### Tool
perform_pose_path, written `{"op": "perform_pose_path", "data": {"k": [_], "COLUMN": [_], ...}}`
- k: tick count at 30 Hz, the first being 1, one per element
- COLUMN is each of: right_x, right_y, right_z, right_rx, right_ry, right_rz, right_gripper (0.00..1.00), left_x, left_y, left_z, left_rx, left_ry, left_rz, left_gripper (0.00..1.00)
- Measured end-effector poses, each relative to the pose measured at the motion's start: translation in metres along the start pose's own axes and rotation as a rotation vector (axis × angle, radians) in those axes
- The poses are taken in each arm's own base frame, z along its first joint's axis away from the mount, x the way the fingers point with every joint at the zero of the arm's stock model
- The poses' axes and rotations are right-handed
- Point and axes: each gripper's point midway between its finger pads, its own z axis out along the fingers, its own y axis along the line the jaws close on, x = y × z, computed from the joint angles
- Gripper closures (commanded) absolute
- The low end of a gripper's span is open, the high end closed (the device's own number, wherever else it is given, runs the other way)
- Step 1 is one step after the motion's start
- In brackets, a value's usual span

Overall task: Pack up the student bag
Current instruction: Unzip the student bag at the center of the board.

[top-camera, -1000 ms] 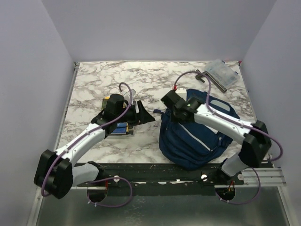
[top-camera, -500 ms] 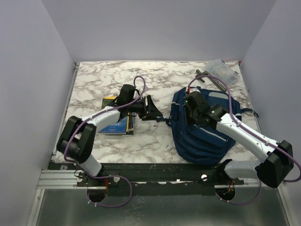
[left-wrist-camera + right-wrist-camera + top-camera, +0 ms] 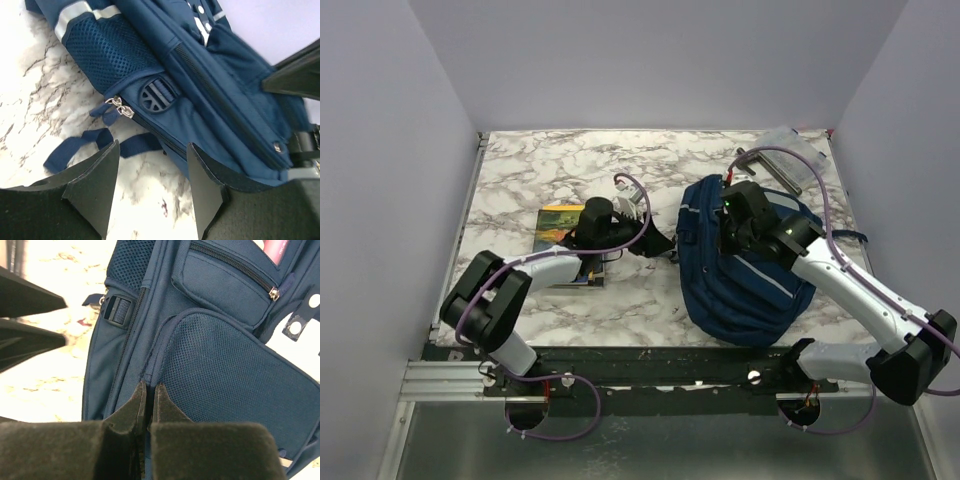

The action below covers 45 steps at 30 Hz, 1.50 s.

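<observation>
Pale lilac walls enclose a marble table (image 3: 520, 170). From above, the student bag (image 3: 740, 290) lies on the table's right half, with a stack of books (image 3: 563, 218) to its left. The left wrist view shows the left gripper (image 3: 154, 187) spread wide and holding nothing, low over a loose strap (image 3: 75, 150) beside the bag. In the right wrist view, the right gripper (image 3: 149, 397) is pinched tight on a seam of the bag's fabric beside a mesh pocket (image 3: 225, 370).

navy student bag (image 3: 732, 300), lying right of centre
</observation>
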Motion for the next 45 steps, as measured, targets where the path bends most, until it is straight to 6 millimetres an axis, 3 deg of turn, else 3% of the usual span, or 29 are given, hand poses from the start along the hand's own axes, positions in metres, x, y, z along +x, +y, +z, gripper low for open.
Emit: {"op": "perform_pose_path", "data": {"k": [5, 9, 14, 19, 24, 30, 34, 45], "right_x": [-0.013, -0.015, -0.017, -0.015, -0.013, -0.012, -0.012, -0.012], "right_y": [0.004, 0.003, 0.001, 0.001, 0.001, 0.001, 0.001, 0.0], "right_z": [-0.016, -0.025, -0.033, -0.04, -0.042, -0.043, -0.043, -0.046], "right_rx": [-0.034, -0.052, -0.054, -0.072, -0.082, -0.082, -0.083, -0.084], "right_ry": [-0.039, -0.047, -0.051, -0.051, -0.045, -0.043, -0.045, -0.047], "right_rz": [0.0, -0.016, -0.029, -0.036, -0.044, -0.053, -0.056, -0.062], "right_gripper": [0.99, 0.99, 0.99, 0.99, 0.99, 0.99, 0.99, 0.99], "left_x": [0.012, 0.003, 0.003, 0.014, 0.023, 0.036, 0.032, 0.029], "left_y": [-0.004, -0.014, -0.01, -0.008, -0.001, 0.007, 0.006, 0.014], "left_z": [0.021, 0.031, 0.026, 0.01, 0.0, -0.006, -0.006, 0.012], "left_rx": [0.023, 0.061, 0.057, 0.046, 0.016, -0.001, -0.01, -0.1], "left_ry": [-0.057, -0.137, -0.198, -0.217, -0.219, -0.206, -0.228, -0.251], "left_rz": [0.05, 0.103, 0.195, 0.288, 0.353, 0.395, 0.437, 0.525], "left_gripper": [0.46, 0.56, 0.57, 0.39, 0.37, 0.5, 0.57, 0.58]}}
